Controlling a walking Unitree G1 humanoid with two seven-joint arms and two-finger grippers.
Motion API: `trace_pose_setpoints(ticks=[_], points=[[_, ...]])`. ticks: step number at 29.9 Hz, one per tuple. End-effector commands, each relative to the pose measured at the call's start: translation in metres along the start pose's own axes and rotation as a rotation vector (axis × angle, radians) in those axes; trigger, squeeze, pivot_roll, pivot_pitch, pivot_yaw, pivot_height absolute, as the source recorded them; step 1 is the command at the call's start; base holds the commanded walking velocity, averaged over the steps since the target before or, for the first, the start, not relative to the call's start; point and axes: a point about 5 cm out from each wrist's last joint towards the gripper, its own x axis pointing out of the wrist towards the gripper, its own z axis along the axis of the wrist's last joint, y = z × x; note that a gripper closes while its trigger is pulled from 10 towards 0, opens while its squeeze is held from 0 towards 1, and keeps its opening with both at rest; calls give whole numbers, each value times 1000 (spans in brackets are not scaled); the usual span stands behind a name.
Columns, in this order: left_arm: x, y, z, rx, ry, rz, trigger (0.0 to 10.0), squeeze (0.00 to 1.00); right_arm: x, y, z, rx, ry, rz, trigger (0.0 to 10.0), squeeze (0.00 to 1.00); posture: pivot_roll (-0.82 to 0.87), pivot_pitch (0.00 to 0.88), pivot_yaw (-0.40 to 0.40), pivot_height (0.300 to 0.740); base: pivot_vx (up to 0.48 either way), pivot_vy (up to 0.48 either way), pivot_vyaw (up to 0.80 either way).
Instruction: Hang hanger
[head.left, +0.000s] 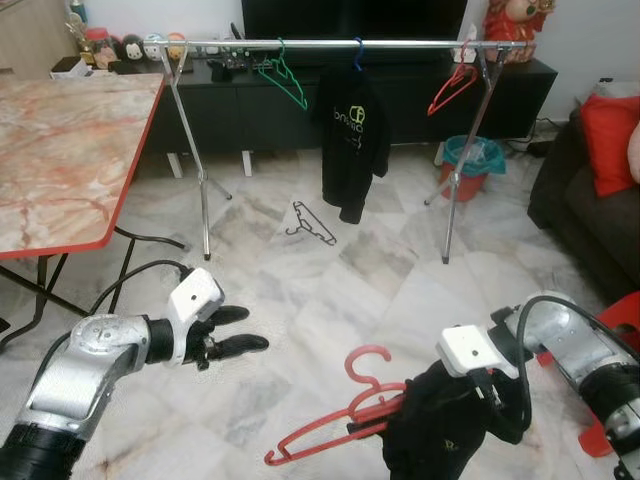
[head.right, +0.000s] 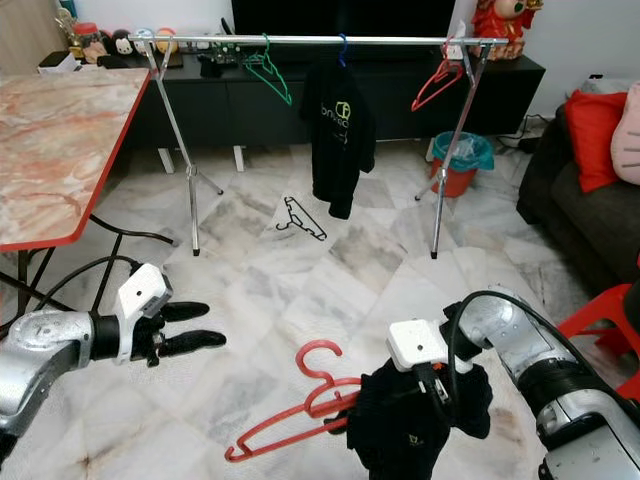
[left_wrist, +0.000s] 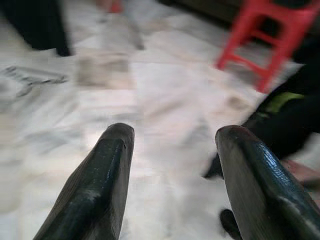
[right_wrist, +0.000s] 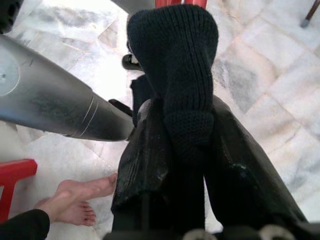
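- Left silver arm comes in from the lower left, elbow bent, forearm angled toward the middle. Its left claw (head.left: 240, 330) points to the robot's right, the two long black fingers (left_wrist: 95, 195) spread apart with nothing between them.
- Right silver arm bends in from the lower right, with the white wrist block facing up. The right claw (right_wrist: 175, 150) points down, fingers clamped on a black knitted garment (right_wrist: 172, 55) hanging off a red plastic hanger (head.left: 335, 415).
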Motion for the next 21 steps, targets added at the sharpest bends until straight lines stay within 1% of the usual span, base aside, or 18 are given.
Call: trace_pose_setpoints(ticks=[1, 3, 6, 10, 12, 13, 14, 15, 17, 18, 19, 21], points=[[-3, 9, 1, 13, 2, 84, 10000, 0, -8, 0, 1, -20, -16, -13, 0, 0, -32, 0, -47, 736, 0, 0, 0], [1, 7, -5, 3, 16, 77, 10000, 0, -11, 1, 4, -35, -46, -5, 0, 0, -31, 0, -46, 736, 0, 0, 0], [7, -2, -7, -12, 8, 36, 10000, 0, -16, 0, 13, -58, -105, -19, 0, 0, -32, 0, -47, 736, 0, 0, 0], [15, -9, -11, -27, 0, 14, 10000, 0, -23, -7, 22, -76, -154, -57, 0, 0, -33, 0, -50, 736, 0, 0, 0], [20, -18, -13, -55, -9, -45, 10000, 0, -29, -16, 29, -94, -186, -109, 39, 0, -33, 0, -55, 736, 0, 0, 0], [23, -23, -14, -60, -6, -72, 10000, 0, -31, -21, 33, -96, -216, -138, 8235, 0, -31, 0, -57, 736, 0, 0, 0], [24, -25, -14, -61, -4, -88, 10000, 0, -33, -24, 36, -97, -237, -157, 8235, 0, -31, 0, -57, 736, 0, 0, 0], [27, -28, -17, -68, 0, -98, 10000, 0, -34, -27, 40, -103, -272, -166, 10000, 0, -31, 0, -57, 736, 0, 0, 0], [29, -27, -18, -73, -2, -74, 10000, 0, -34, -28, 44, -104, -300, -169, 10000, 0, -30, 0, -59, 736, 0, 0, 0], [31, -19, -20, -85, 2, 1, 10000, 0, -33, -28, 48, -101, -334, -165, 10000, 0, -30, 0, -60, 736, 0, 0, 0], [31, -19, -20, -85, 2, 1, 10000, 0, -33, -28, 48, -101, -334, -165, 10000, 0, -30, 0, -60, 736, 0, 0, 0], [31, -12, -23, -94, 7, 76, 10000, 0, -32, -27, 49, -99, -342, -155, 10000, 0, -28, 0, -62, 736, 0, 0, 0]])
